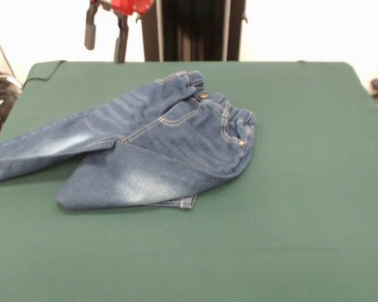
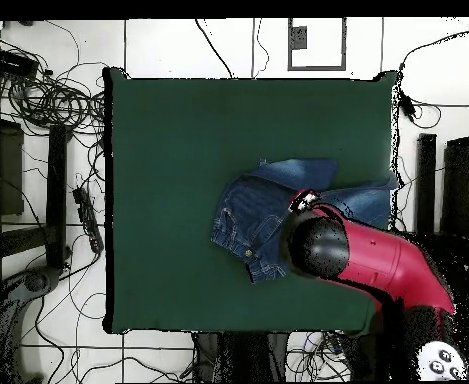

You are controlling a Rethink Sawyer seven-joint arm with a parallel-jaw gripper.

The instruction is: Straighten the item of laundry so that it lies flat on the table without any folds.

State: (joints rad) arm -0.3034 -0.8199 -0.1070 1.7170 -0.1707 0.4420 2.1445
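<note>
Jeans (image 1: 157, 141): crumpled on the green table (image 1: 302, 207), a bit left of centre and toward the far side in the front view.
Legs: one runs out to the left edge; the other's folded, its cuff tucked at the near side.
Waistband: bunched up on the right.
Gripper (image 1: 104, 38): raised at the far edge, clear of the denim, holding nothing; two fingers hanging apart.
Arm (image 2: 378, 262): overhead, its red bulk covers part of the jeans.

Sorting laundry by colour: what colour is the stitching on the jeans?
Tan, on blue denim jeans; the front view shows it best.
</note>
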